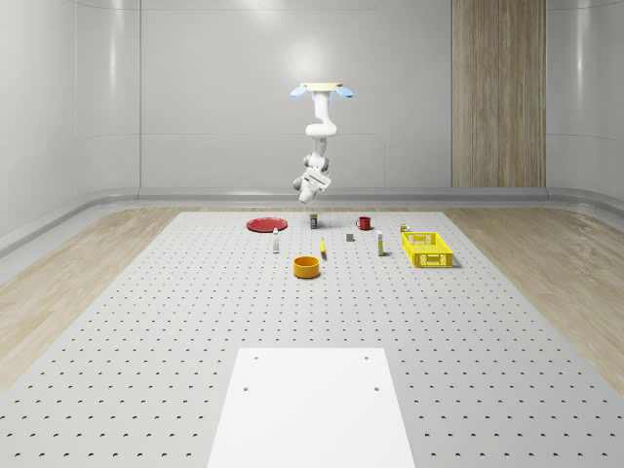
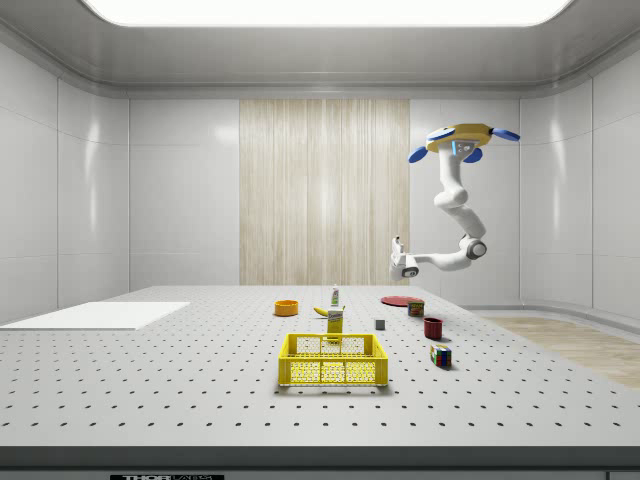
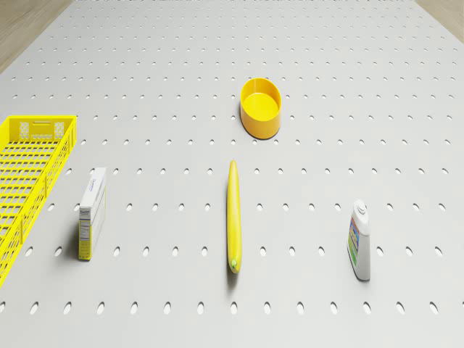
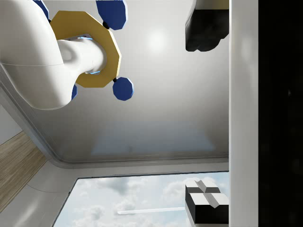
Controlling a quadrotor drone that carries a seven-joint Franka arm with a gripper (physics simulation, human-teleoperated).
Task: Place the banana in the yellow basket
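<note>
With the jaws (image 2: 397,262) seen spread and empty high off to the drone's side of the banana (image 3: 233,215), a crooked descent could roll it toward the yellow basket (image 3: 29,167).

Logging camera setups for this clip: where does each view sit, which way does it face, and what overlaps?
Whole-scene view: high at the floor's near end, looking down its length; shows the drone hovering, arm and tool hanging over the far items.
Side view: low at the side, behind the basket; drone at the side view's right.
Drone view: on the drone, forward and down at the banana; none of the robot's body.
Wrist view: faces up at the ceiling; arm and drone's underside.
Shared: whole-scene, side and drone views all show banana, basket, bowl.
</note>
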